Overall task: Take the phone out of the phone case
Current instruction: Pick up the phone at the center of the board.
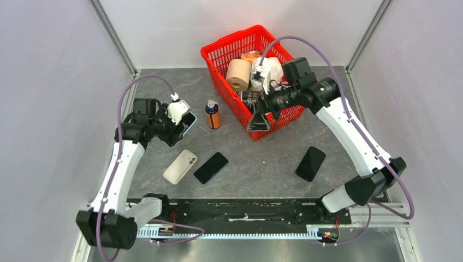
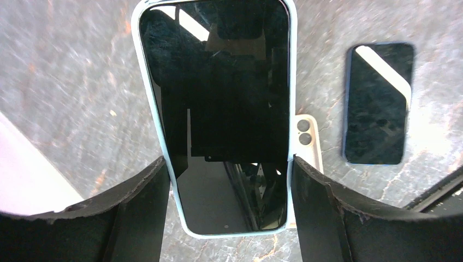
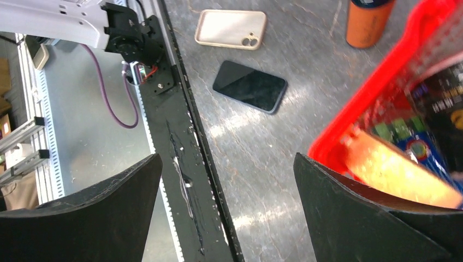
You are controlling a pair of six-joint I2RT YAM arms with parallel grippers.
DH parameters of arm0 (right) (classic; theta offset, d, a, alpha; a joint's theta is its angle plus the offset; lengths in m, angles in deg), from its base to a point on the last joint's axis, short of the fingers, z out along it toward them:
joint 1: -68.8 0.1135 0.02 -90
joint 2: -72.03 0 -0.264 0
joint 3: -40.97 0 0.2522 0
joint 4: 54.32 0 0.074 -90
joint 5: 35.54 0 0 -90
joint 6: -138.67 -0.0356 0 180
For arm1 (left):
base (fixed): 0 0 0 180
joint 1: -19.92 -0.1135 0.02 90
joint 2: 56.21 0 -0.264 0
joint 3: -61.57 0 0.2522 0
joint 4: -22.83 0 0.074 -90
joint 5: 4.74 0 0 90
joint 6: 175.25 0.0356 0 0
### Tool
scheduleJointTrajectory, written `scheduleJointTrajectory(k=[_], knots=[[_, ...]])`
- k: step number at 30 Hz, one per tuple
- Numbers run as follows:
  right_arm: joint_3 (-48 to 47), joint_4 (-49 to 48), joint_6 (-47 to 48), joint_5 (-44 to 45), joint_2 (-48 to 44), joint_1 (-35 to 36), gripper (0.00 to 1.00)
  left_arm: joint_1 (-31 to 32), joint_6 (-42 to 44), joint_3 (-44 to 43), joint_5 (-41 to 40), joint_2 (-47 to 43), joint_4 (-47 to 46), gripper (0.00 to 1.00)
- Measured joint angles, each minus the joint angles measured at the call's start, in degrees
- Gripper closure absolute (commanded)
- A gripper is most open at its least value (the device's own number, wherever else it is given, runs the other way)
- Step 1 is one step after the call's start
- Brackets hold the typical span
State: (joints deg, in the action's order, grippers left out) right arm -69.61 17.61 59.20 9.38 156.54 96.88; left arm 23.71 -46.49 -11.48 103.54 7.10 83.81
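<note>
At far left, left end effector point(image 2: 229, 164) clamps the cased phone point(image 2: 218, 82) widthwise, long axis outward; right end effector point(image 3: 227, 158) open

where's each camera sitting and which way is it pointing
Top external: above and behind, looking down on the table, left arm and right arm.
Left wrist: on the left arm, looking down at the cased phone between its fingers.
Right wrist: on the right arm, looking down past the red basket; own fingers spread.
All three share the beige-backed phone and black phone.
</note>
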Motion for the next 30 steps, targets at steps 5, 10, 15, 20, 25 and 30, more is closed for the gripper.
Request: scheduleJointTrajectory(k=[5,10,15,20,25,30], knots=[[-9.3,1.9,0.2,0.4,6.7,5.4,0.03,7.0,-1.3,-5.7,0.0,-6.4,4.6,0.98],[-17.8,2.1,-0.9,-0.3,14.1,8.6,0.03,18.7,-4.0,-11.6,-2.5,-8.0,6.8,0.98],[-24.0,0.6,-4.7,-2.3,20.8,8.7,0.03,24.7,-6.5,-15.2,-5.8,-7.1,8.6,0.98],[-26.1,-1.3,-8.7,-4.7,25.0,8.6,0.04,27.1,-7.7,-16.0,-7.9,-5.7,8.9,0.98],[-26.4,-2.9,-12.0,-7.3,27.4,8.6,0.08,29.1,-8.5,-16.0,-9.6,-4.5,8.8,0.98],[-26.6,-4.6,-14.2,-9.2,29.0,9.0,0.17,30.7,-9.0,-16.0,-11.5,-3.5,8.1,0.98]])
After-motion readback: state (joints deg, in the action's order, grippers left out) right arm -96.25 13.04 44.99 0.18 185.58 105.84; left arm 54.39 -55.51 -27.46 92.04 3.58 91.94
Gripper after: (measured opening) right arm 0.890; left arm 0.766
